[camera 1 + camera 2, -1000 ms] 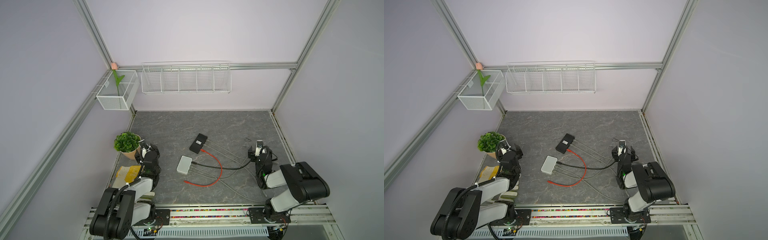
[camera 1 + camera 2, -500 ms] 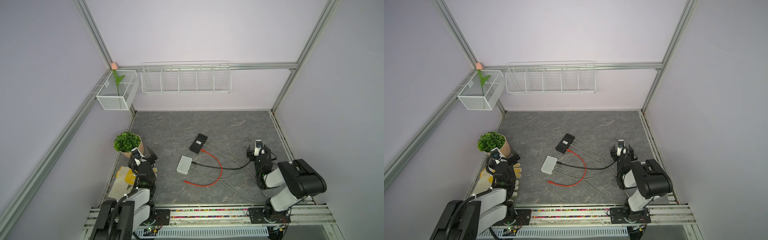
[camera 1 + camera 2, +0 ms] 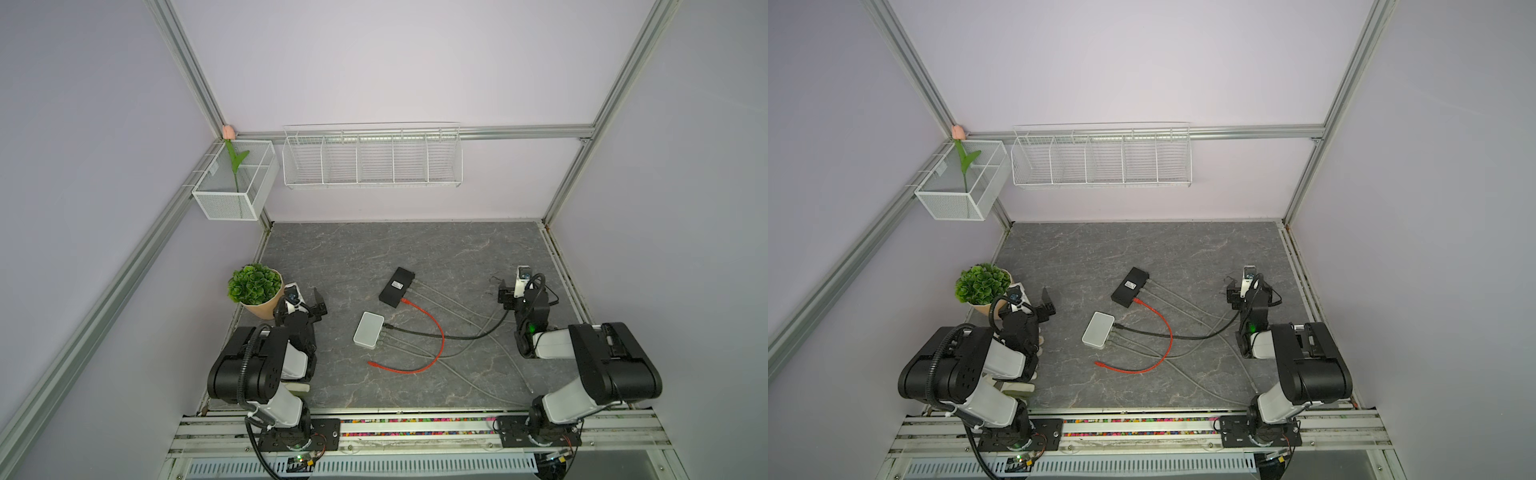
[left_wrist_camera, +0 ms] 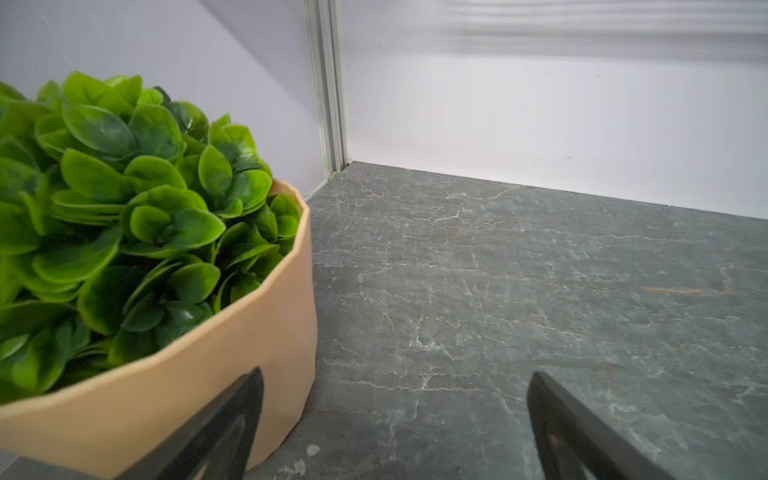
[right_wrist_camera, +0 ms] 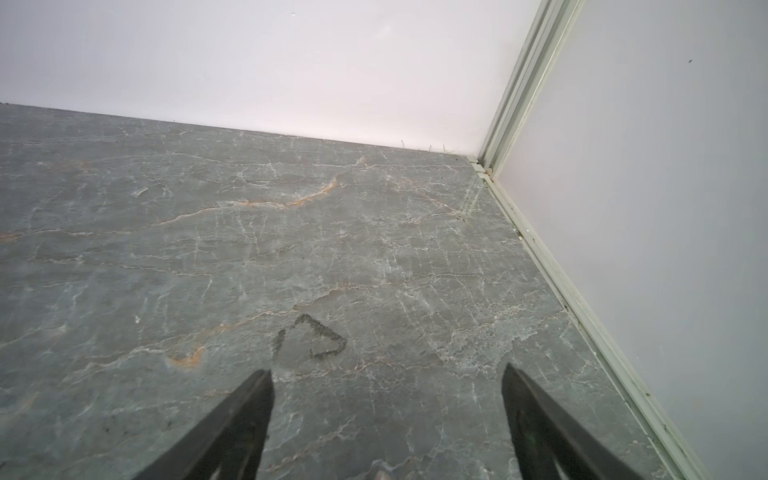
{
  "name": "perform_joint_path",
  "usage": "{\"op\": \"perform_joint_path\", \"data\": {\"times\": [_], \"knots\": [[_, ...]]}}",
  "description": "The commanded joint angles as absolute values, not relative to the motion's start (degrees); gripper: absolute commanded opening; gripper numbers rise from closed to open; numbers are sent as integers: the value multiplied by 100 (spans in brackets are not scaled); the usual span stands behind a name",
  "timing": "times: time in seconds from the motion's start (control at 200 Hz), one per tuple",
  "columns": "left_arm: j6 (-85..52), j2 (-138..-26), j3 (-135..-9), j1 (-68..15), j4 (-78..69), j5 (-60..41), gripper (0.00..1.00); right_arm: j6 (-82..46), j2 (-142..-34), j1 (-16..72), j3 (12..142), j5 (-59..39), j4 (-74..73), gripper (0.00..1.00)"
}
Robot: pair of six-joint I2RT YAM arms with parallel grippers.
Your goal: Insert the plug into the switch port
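Note:
A black switch (image 3: 397,286) (image 3: 1130,286) lies mid-table with grey cables and one end of a red cable (image 3: 436,328) in its ports. The red cable's free plug (image 3: 371,363) (image 3: 1099,363) rests on the mat in front of a white switch (image 3: 368,329) (image 3: 1098,329), which holds a black cable and grey cables. My left gripper (image 3: 306,296) (image 4: 395,386) is open and empty beside the plant pot, far left of the switches. My right gripper (image 3: 517,284) (image 5: 386,382) is open and empty over bare mat at the right. Neither wrist view shows a switch or plug.
A potted plant (image 3: 255,291) (image 4: 124,249) stands right against my left fingers. Grey cables (image 3: 490,345) trail toward the front right of the mat. Wire baskets (image 3: 372,160) hang on the back wall. A side wall rail (image 5: 582,299) runs close to my right gripper.
My left arm pulled back toward the front, then came forward again beside the pot, and its jaws opened wider. The right arm barely moved.

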State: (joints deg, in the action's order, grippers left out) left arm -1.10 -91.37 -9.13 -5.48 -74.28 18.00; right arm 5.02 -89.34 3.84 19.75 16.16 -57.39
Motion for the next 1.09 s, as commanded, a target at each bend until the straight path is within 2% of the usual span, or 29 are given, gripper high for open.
{"op": "perform_joint_path", "data": {"times": [0.0, 0.095, 0.15, 0.25, 0.655, 0.73, 0.885, 0.99, 1.09], "knots": [[7, -8980, -1460, -538, -6785, 1688, 99, 334, -8833, 361, 2013, 1416, -5432, 89], [-51, -8881, -2320, -458, -5001, 1409, 99, 249, -8824, 253, 2106, 1236, -5237, 89], [-212, -8781, -2399, -214, -4703, 992, 99, 229, -8815, 229, 2114, 1194, -5206, 89], [-117, -8893, -2289, -212, -5116, 967, 99, 237, -8817, 223, 2118, 1187, -5212, 89], [49, -8874, -2206, -239, -5200, 666, 99, 232, -8828, 212, 2117, 1166, -5207, 89], [51, -8882, -2197, -248, -5217, 675, 99, 200, -8807, 128, 2158, 935, -5112, 89], [26, -8879, -2246, -234, -5152, 668, 99, 361, -8797, -92, 2083, -235, -5242, 89], [258, -8857, -2023, -229, -5499, 117, 99, 365, -8789, -114, 2082, -273, -5214, 89], [219, -8859, -2074, -204, -5465, 28, 99, 363, -8794, -112, 2083, -274, -5229, 89]]}}
